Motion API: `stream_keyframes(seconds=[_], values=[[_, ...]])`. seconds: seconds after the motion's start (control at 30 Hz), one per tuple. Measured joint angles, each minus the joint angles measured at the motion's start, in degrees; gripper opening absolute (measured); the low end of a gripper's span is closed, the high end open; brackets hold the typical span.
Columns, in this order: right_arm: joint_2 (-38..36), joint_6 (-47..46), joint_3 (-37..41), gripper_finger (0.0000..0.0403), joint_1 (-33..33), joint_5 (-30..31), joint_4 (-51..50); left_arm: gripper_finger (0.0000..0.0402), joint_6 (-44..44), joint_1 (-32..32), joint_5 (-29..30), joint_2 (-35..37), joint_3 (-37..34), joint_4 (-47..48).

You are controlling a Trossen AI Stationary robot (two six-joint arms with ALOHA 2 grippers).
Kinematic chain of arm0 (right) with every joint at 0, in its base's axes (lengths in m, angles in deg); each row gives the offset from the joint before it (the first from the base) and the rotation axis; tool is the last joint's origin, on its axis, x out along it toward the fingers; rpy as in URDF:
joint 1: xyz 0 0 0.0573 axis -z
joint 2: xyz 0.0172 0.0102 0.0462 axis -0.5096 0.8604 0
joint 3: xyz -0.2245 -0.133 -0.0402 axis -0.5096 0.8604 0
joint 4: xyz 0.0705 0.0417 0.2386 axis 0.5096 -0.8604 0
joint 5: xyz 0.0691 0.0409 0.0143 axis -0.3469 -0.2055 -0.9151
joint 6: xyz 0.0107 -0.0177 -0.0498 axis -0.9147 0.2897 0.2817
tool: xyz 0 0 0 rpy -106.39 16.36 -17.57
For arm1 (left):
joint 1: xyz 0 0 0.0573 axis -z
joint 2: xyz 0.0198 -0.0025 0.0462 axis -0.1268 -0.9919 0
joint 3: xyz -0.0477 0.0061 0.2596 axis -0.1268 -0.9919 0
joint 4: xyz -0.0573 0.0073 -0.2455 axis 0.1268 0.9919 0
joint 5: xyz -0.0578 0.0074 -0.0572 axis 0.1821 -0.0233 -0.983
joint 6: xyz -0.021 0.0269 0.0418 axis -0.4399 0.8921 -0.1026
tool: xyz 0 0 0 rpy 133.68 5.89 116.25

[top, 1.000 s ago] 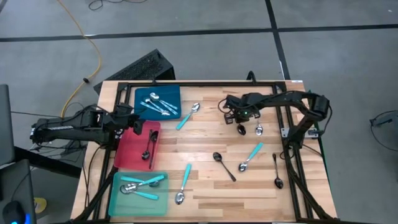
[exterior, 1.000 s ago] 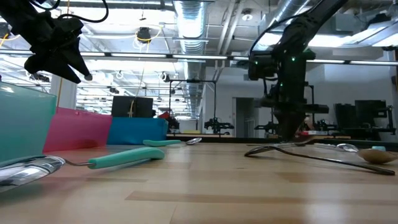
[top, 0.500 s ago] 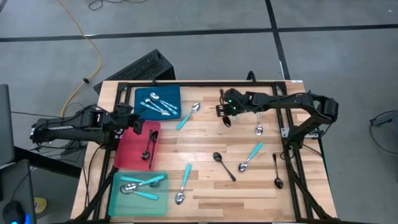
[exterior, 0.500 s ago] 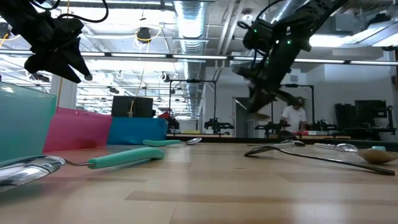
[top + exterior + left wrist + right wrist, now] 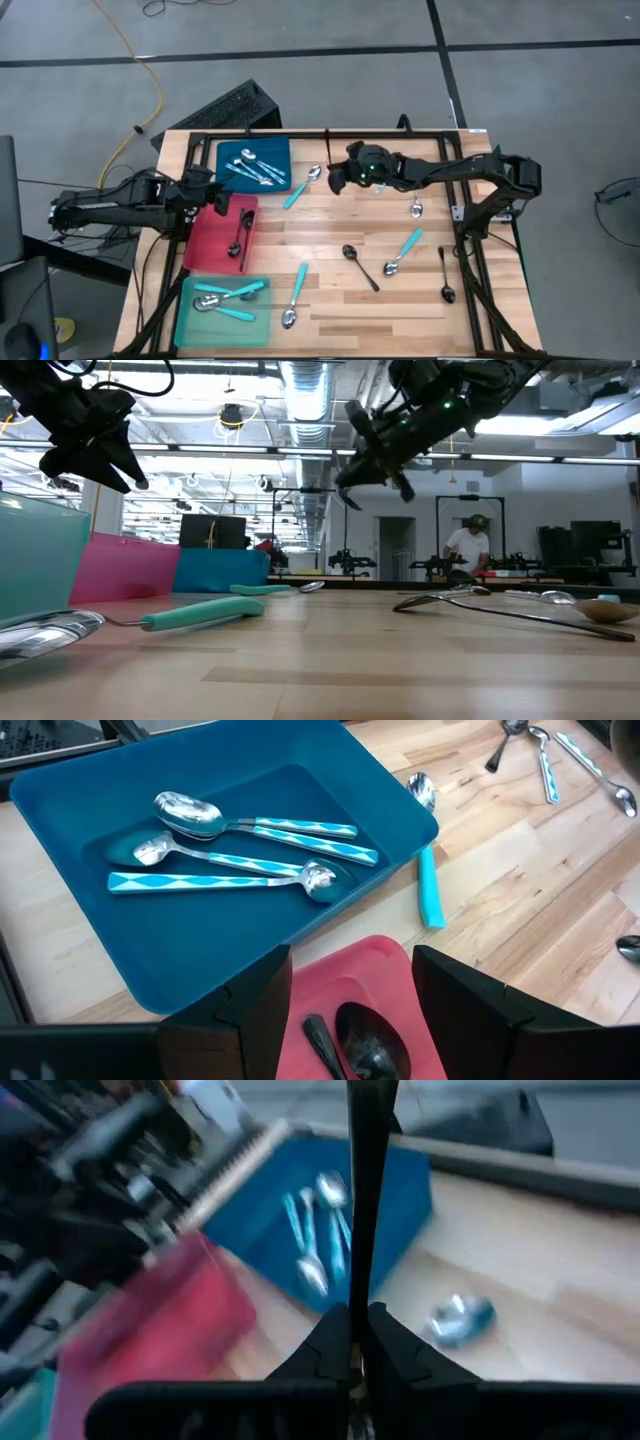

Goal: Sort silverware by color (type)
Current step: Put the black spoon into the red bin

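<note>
A black spoon is pinched between the closed jaws of the right gripper, carried above the table toward nine o'clock; held by its thin handle, it could swivel or slip, missing the red tray.

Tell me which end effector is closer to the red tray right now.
Left. The left end effector hovers right over the red tray's far end; the right end effector, gripping a black spoon, is well off toward the table's middle.
</note>
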Motion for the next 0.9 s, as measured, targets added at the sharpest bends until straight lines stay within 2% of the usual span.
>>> stream_keyframes(seconds=[0.1, 0.27, 0.57, 0.7, 0.9], values=[[1.7, 2.7, 0.1, 0.0034, -1.3, 0.2, 5.9, 0.0195, 0.0, 0.0, 0.2, 0.0, 0.0, 0.0], [8.8, 3.8, 0.1, 0.0034, -3.7, -1.2, 22.7, 0.0195, -0.1, 0.0, 0.2, 0.0, 0.0, 0.0], [23.1, -4.8, -2.6, 0.0034, -5.8, -3.7, 42.6, 0.0195, -0.5, 0.0, 0.2, 0.0, 0.0, 0.0], [28.5, -6.7, -8.5, 0.0034, -6.9, -5.9, 45.2, 0.0195, -0.6, 0.0, 0.2, 0.0, 0.0, 0.0], [37.1, -7.0, -21.4, 0.0034, -8.0, -10.1, 44.7, 0.0195, -0.7, 0.0, 0.6, 0.0, 0.0, 0.0]])
